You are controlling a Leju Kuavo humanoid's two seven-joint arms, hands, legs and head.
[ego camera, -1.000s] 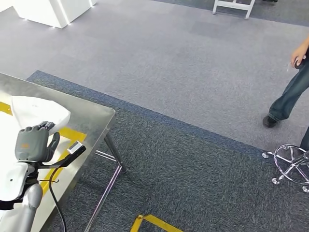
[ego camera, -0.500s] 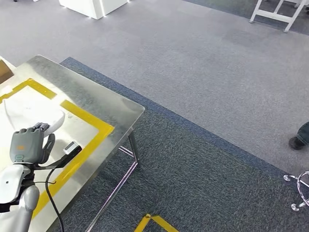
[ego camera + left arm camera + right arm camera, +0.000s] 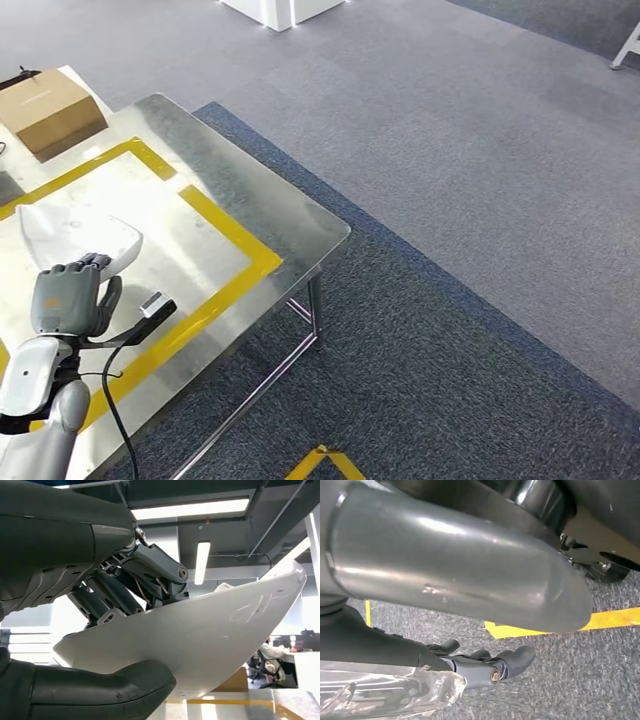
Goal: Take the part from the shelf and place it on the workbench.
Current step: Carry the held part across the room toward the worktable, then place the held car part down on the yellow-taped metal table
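The part [image 3: 75,235] is a white curved shell, and my left hand [image 3: 64,300] grips its near edge, holding it over the steel workbench [image 3: 249,200] inside the yellow tape rectangle [image 3: 226,235]. Whether the shell touches the top, I cannot tell. In the left wrist view the part [image 3: 211,635] lies between the dark fingers [image 3: 124,590] and the thick thumb [image 3: 94,695]. My right hand [image 3: 486,662] hangs over the carpet with its fingers loosely extended and nothing in them.
A cardboard box [image 3: 49,105] sits at the bench's far left end. The bench corner [image 3: 343,232] and leg [image 3: 313,310] border grey carpet on the right. Yellow floor tape [image 3: 321,462] lies near my feet. A person [image 3: 268,655] sits at a distant desk.
The camera has swung left: more of the workbench and the cardboard box have come into view, and the walking person and stool have left the picture. My left hand still holds the part.
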